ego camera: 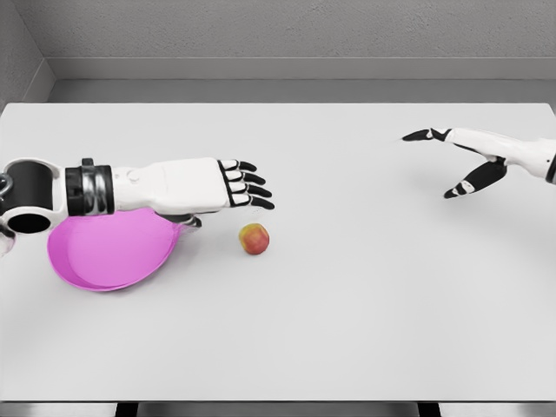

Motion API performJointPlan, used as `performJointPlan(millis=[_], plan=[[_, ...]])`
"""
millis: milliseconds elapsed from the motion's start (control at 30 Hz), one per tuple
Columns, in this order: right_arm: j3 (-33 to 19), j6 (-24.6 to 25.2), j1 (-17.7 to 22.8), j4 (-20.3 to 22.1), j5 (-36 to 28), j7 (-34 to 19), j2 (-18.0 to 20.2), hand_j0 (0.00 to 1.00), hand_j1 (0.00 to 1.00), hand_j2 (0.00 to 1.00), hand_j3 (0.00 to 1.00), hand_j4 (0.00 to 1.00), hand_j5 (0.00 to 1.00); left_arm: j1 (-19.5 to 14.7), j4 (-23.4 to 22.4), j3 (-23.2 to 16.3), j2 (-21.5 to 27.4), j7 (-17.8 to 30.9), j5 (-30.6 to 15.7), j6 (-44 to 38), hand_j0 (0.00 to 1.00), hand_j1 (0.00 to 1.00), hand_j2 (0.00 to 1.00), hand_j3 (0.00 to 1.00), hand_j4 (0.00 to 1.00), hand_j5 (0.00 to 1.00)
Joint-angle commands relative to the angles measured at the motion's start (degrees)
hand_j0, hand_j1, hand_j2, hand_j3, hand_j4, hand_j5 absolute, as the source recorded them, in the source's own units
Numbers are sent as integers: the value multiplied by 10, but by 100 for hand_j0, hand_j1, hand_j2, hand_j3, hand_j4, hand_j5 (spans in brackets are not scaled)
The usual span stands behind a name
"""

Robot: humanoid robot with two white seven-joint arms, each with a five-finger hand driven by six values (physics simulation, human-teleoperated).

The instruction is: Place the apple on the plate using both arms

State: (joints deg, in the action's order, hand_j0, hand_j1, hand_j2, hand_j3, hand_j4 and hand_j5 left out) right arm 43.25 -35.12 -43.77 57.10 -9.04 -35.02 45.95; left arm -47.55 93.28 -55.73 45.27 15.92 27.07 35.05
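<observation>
**Apple waiting beside the plate**

Your apple [254,238] sits left of the desk's [347,330] middle, just beside the pink plate [104,256]; your left hand [234,184] hovers above, fingers spread; your right hand [465,161] hangs near the right edge, fingers spread; close both palms gently around the apple.

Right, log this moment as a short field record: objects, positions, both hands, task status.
surface: flat white table
plate: shallow magenta plate, near left on the table, partly under the left forearm
fruit: small red-yellow apple, on the table just right of the plate, touching neither hand
left hand: fingers extended, over the plate's far rim, above and left of the apple, holding nothing
right hand: fingers spread, far right, well away from the apple
status: apple not yet on plate
</observation>
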Motion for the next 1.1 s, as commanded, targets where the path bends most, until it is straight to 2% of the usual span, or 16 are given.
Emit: performJointPlan(millis=[0, 67, 133, 167, 200, 300, 500, 633, 733, 833, 1067], plan=[[-4, 1, 0, -12, -5, 0, 1, 100, 100, 100, 100, 100, 100, 0, -12, -2, -30, 13, -6, -1, 100, 100, 100, 100, 100, 100], [-4, 1, 1, -12, -5, 0, 12, 100, 100, 100, 100, 100, 100, 1, -34, -6, -43, 15, -4, -1, 100, 100, 100, 100, 100, 100], [-4, 1, 1, -12, -5, 0, 12, 100, 100, 100, 100, 100, 100, 0, -35, -17, -49, 52, -1, -1, 100, 100, 100, 100, 100, 100], [-4, 1, 1, -12, -5, 0, 12, 100, 100, 100, 100, 100, 100, 0, -35, -17, -55, 87, -1, -1, 100, 100, 100, 100, 100, 100], [-4, 1, 1, -12, -5, 0, 12, 100, 100, 100, 100, 100, 100, 0, -39, -17, -61, 95, -1, -1, 100, 100, 100, 100, 100, 100], [-4, 1, 2, -11, -5, 0, 12, 100, 100, 100, 100, 100, 100, -4, -77, -17, -83, 96, -1, -1, 100, 100, 100, 100, 100, 100], [-4, 1, 2, -11, -5, 0, 12, 100, 100, 100, 100, 100, 100, -5, -78, -22, -85, 99, 0, -1, 100, 100, 100, 100, 100, 100], [-4, 1, 2, -11, -5, 0, 12, 100, 100, 100, 100, 100, 100, -9, -78, -32, -89, 99, 0, -1, 96, 96, 96, 96, 96, 96], [-4, 1, 2, -11, -5, 0, 12, 100, 100, 100, 100, 100, 100, -13, -105, -39, -108, 99, 9, -1, 93, 93, 93, 93, 93, 93], [-4, 1, 2, -11, -5, 0, 12, 100, 100, 100, 100, 100, 100, -13, -104, -47, -111, 99, 9, -1, 87, 87, 87, 87, 87, 87], [-4, 1, 2, -11, -5, 0, 12, 100, 100, 100, 100, 100, 100, -13, -106, -51, -112, 99, 9, -1, 87, 87, 87, 87, 87, 87]])
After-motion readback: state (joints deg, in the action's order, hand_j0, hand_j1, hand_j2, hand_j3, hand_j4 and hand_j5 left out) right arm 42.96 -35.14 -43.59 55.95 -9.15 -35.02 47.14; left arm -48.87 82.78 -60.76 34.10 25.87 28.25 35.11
